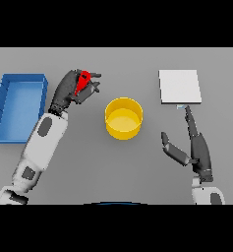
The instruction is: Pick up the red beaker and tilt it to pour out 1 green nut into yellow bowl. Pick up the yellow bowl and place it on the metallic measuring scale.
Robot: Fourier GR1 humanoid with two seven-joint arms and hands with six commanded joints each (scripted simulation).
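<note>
Left hand clamped on red beaker, right hand fingers apart, yellow bowl between

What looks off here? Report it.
Nothing is spilled or damaged. The left hand grips the red beaker left of the upright yellow bowl; the scale lies flat; the right hand is open.

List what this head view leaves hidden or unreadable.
- Red beaker: mostly wrapped by the left hand; its contents, any green nut included, cannot be seen.
- Yellow bowl: no nut discernible inside; too small to confirm.
- Measuring scale: its near edge is partly covered by the right hand fingertip; display unreadable.
</note>
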